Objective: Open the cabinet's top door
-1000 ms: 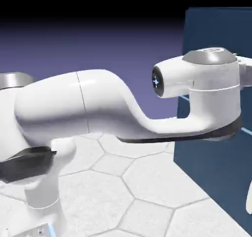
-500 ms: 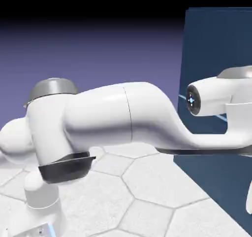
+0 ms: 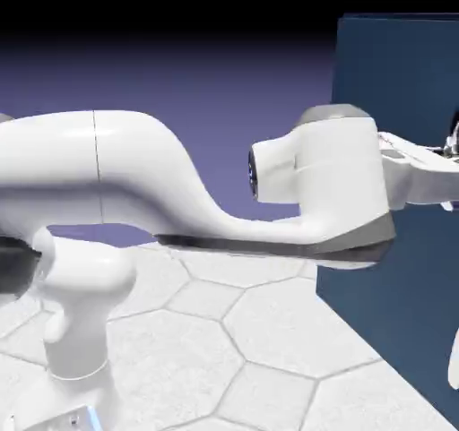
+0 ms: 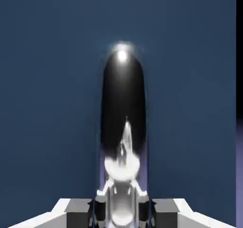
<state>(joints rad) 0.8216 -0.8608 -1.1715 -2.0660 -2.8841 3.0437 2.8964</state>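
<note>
The cabinet [image 3: 394, 71] is dark navy, its handle [image 4: 122, 104] glossy, seemingly silver-black, the floor [image 3: 269, 331] white hexagon-patterned.

Gripper [image 3: 451, 147] and handle [image 3: 454, 138] cut off at exterior view's right edge, against the cabinet [image 3: 385, 71]; fingertips unseen.

The tall dark navy-blue cabinet [image 3: 394, 80] has flat, matt faces that look painted and smooth, without grain. On its large navy top door [image 4: 52, 80] sits a curved handle [image 4: 122, 113] of polished metal, mirror-glossy, with a bright highlight at its upper end. The white robot arm [image 3: 134, 178] looks like smooth glossy plastic with grey caps and dark trim. The pale surface [image 3: 224, 349] is faintly mottled, matt, scored in hexagons.
</note>
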